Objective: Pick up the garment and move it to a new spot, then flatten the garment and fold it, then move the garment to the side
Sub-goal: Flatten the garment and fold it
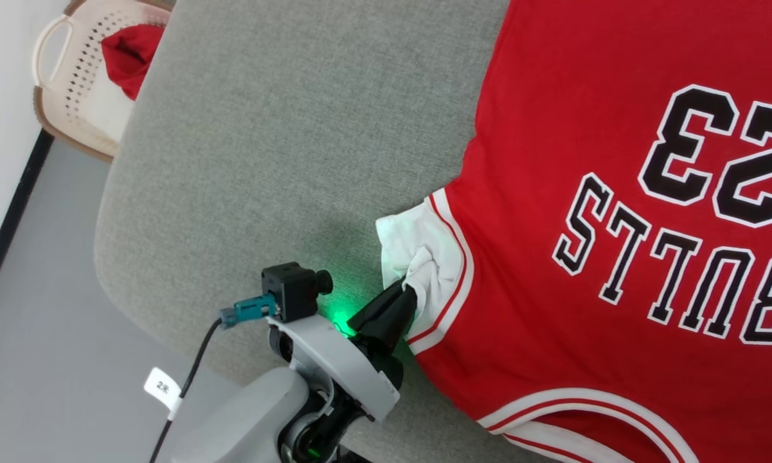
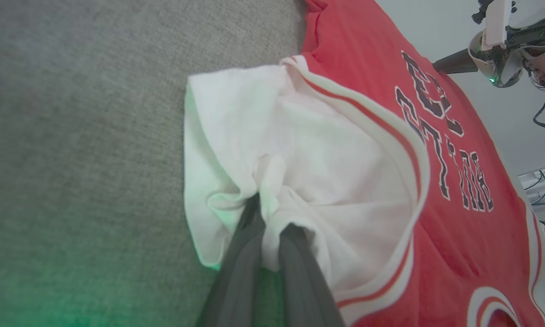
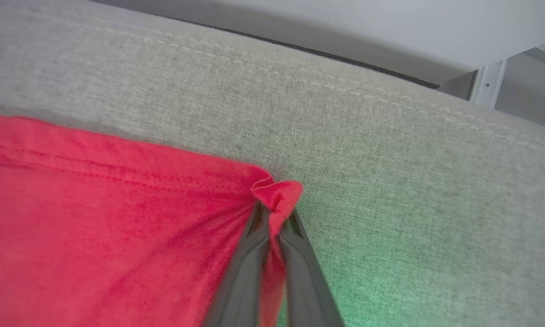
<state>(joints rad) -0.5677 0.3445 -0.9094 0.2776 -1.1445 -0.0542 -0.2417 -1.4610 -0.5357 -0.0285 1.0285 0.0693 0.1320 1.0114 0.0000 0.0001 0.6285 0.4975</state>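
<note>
- A pale perforated basket (image 1: 80,77) is noted at the far upper left, off the padded surface, with a bunched red cloth (image 1: 128,58) held inside it.
- Grey floor (image 1: 45,308) is seen below the basket, bounded on its left by a dark skirting strip at the wall.
- The grey padded surface (image 1: 283,148) is bordered on its left by a rounded edge. A wide bare stretch is recorded between that edge and the garment.
- The left gripper (image 1: 406,292) is found at the lower middle, close to the near edge of the surface. Its fingers are pressed together on a bunched fold of the white sleeve (image 1: 418,247).
- The garment (image 1: 585,212) is laid flat on the surface to the right, print upward. Its left side edge is seen running up from the sleeve towards the top of the head view, and its right and lower parts are cut off by the frame.
- In the right wrist view, the right gripper (image 3: 274,213) is seen pinching a puckered red hem corner (image 3: 279,190). Past that corner a band of bare surface is recorded up to a stitched edge.
</note>
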